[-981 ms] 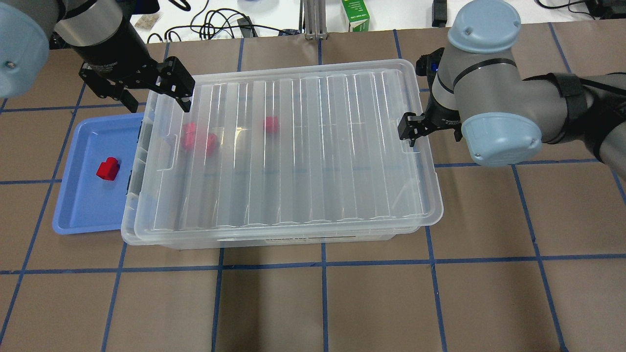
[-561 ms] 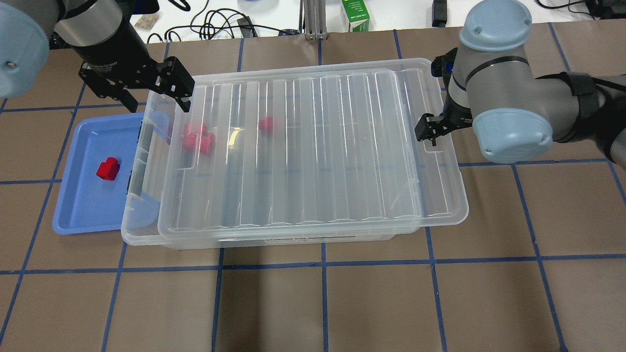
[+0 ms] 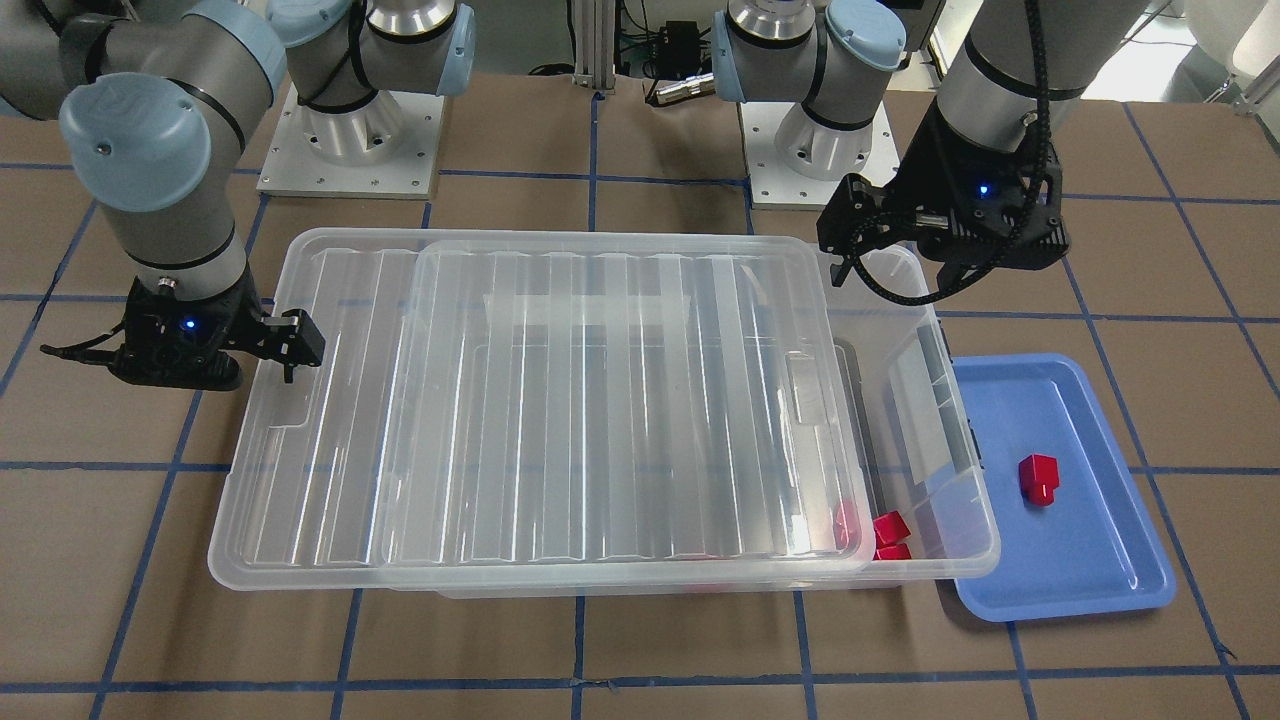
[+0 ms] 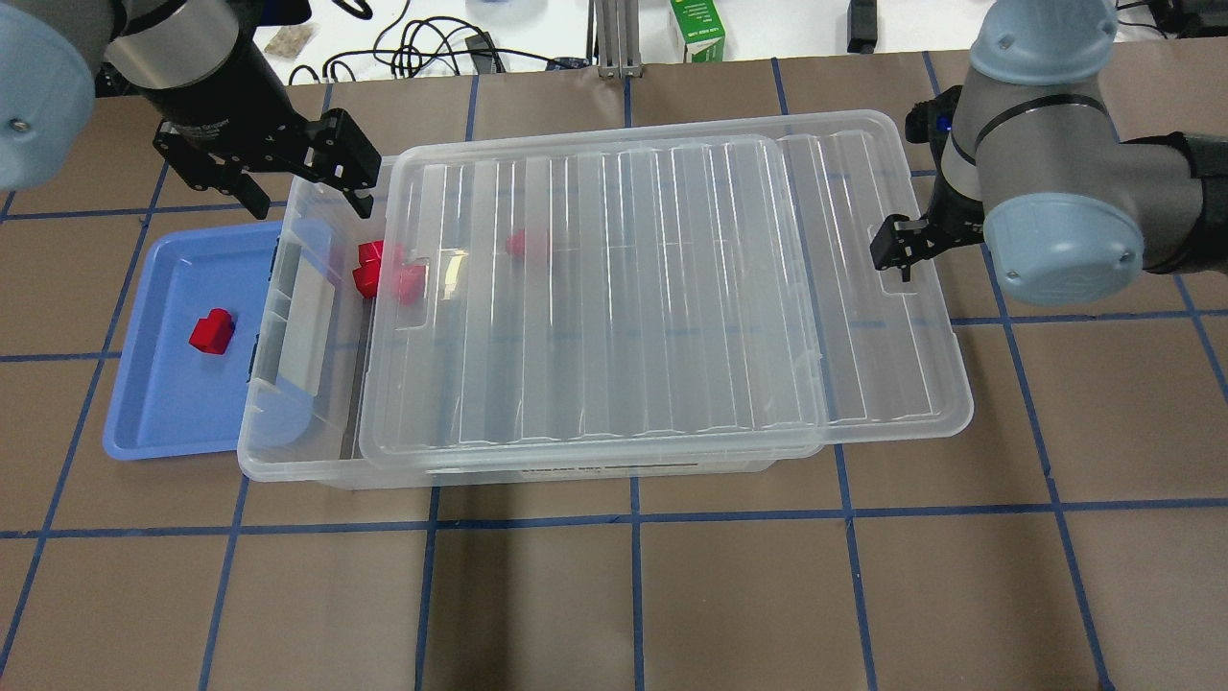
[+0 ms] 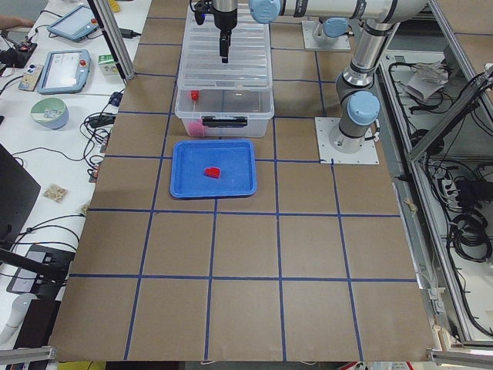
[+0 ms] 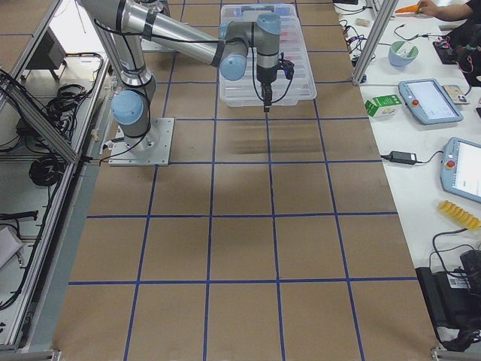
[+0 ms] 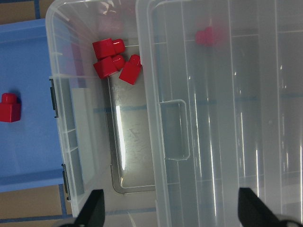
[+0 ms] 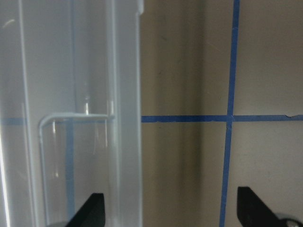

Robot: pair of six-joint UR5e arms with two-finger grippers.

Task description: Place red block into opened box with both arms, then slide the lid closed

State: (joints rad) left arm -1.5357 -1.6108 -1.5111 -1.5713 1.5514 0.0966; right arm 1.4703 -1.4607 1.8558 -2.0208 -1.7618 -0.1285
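Item: shallow rectangular blue plastic tray (image 4: 153, 403), left of the large clear plastic box (image 4: 297, 472) and tucked slightly under that box's left rim; holds one small glossy red block (image 4: 212, 331), stub pointing to the far side, well apart from the box's left wall. Item: left gripper (image 4: 307, 192), black, two-fingered, poised above the box's far left corner; jaws spread wide with nothing between them, as the left wrist view confirms. Item: the box itself, long side across the brown paper-covered table with a blue tape grid (image 4: 633, 595); its left end is uncovered, grey latches showing on the left wall. Item: cluster of three more red blocks (image 4: 389, 269) on the box floor at its far left, touching one another, in the uncovered part right at the lid's edge. Item: a fourth red piece (image 4: 523, 242), blurred beneath the cover, farther right in the box near its far wall. Item: flat ribbed translucent plastic lid (image 4: 624, 288), lying on the box rim, offset rightward and overhanging the box's right end. Item: right gripper (image 4: 897, 250), at the notch in the lid's right short end beyond the box; jaws set wide, clamped on nothing; whether a finger touches the notch cannot be told.
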